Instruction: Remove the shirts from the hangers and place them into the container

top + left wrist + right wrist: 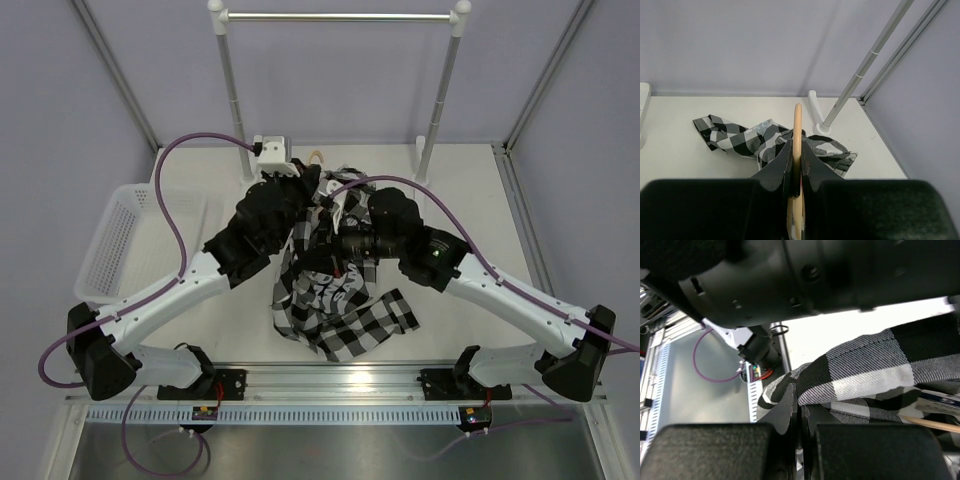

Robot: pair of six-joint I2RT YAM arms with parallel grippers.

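The black-and-white check shirt (335,305) lies crumpled on the table between both arms, partly hidden by them. My left gripper (797,146) is shut on the thin tan wooden hanger (798,117), which runs upright between its fingers; part of the shirt (737,137) spreads on the table beyond it. In the top view the left gripper (306,188) sits over the shirt's far end. My right gripper (800,394) is shut on a fold of the shirt (875,372) at its fingertips. A tan stick of the hanger (935,424) shows at lower right. The white container (118,245) stands at the table's left.
A metal rail (340,16) on white posts stands at the back; one post foot (815,112) is just beyond the hanger. The left arm's dark body (805,275) hangs close above my right gripper. Purple cables loop over both arms.
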